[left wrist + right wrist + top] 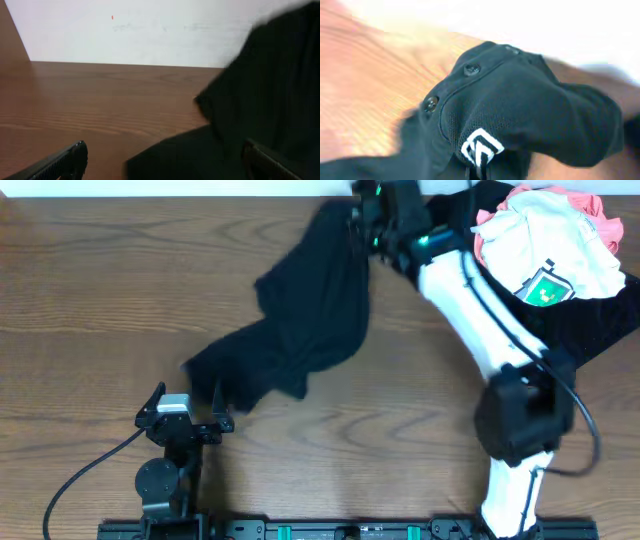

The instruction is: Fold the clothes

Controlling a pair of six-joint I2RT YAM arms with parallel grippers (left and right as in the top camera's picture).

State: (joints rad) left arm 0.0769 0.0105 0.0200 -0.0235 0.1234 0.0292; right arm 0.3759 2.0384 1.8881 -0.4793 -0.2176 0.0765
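Note:
A black shirt point(305, 310) hangs in the air over the table from the far middle down to the near left. My right gripper point(372, 225) is shut on its far end. In the right wrist view the bunched cloth point(520, 105) shows buttons and a white logo point(481, 147) right at the jaws, which it hides. My left gripper point(188, 395) stands open at the shirt's near left end. In the left wrist view the black fabric point(260, 95) reaches in between the left gripper's fingers point(70, 159) from the right.
At the far right corner is a pile of clothes: a white one with green print point(545, 280), a coral-pink one point(605, 205) and black cloth point(600, 325) beneath. The right arm point(480, 320) crosses the table's right side. A pale wall point(150, 30) stands behind the table.

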